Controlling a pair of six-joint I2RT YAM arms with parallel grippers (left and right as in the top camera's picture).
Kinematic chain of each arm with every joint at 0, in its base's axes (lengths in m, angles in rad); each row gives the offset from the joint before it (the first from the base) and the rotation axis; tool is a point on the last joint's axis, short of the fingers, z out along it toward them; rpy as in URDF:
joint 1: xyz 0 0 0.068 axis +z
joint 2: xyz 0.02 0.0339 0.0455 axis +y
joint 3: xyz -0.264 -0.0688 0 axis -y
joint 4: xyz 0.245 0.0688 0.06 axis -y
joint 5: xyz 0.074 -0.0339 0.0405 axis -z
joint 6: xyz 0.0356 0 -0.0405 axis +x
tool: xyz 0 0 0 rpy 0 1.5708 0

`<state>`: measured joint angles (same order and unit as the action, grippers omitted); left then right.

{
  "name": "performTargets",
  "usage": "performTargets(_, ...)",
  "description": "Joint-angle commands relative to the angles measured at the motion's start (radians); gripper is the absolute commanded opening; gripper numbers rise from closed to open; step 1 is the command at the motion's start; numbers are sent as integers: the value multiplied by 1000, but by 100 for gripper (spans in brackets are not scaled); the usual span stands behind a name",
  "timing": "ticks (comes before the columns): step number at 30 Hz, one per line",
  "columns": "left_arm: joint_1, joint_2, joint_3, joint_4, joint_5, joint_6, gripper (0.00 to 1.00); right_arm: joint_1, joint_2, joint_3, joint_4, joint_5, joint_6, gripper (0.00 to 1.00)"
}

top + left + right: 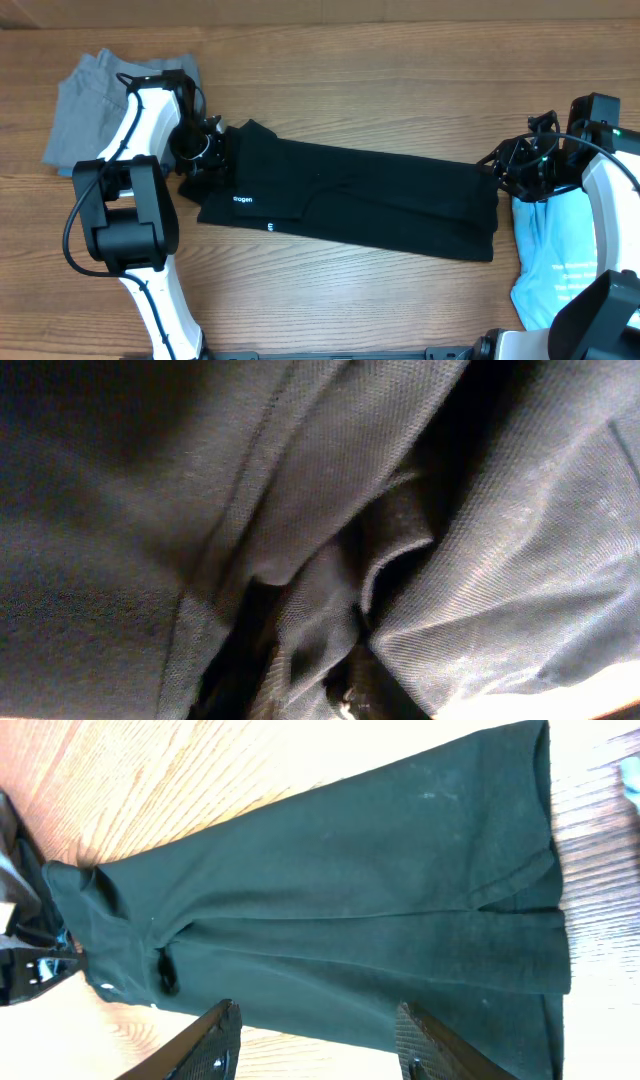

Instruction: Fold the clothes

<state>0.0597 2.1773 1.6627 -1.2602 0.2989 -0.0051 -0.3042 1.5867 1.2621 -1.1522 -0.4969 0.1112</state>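
You have the shirt (350,195) lying across the middle of the desk (350,60) as a long narrow band, so the lengthwise folds look done and the crosswise fold looks left to do; a grey piece (85,110) sits far left and a blue tee (560,260) near right. Your left pincer (205,150) is low, buried in the shirt's left end, open only a little, while your right pincer (325,1045) hovers over the right end, parted and empty

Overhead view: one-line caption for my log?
Black shirt folded into a long band on the wood table, an arm at each end; grey garment and light-blue tee aside.
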Motion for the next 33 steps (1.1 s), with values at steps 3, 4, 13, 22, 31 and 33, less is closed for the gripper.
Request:
performTargets(3,-1,-33,30,18,-69,2,36,4,-8,9,2,25,-7,54)
performTargets(4,-1,-33,38,21,-61,6,35,4,-8,9,2,25,-7,55)
performTargets(13,-4,-34,90,150,124,71,40,4,-7,0,31,142,94,42)
performTargets(22,-73,13,-16,264,105,111,31,1,-1,-189,199,246,182,59)
performTargets(31,-9,20,-69,305,35,101,4,1,0,-422,384,332,260,52)
performTargets(33,13,20,-69,306,55,95,4,1,0,-448,424,332,260,47)
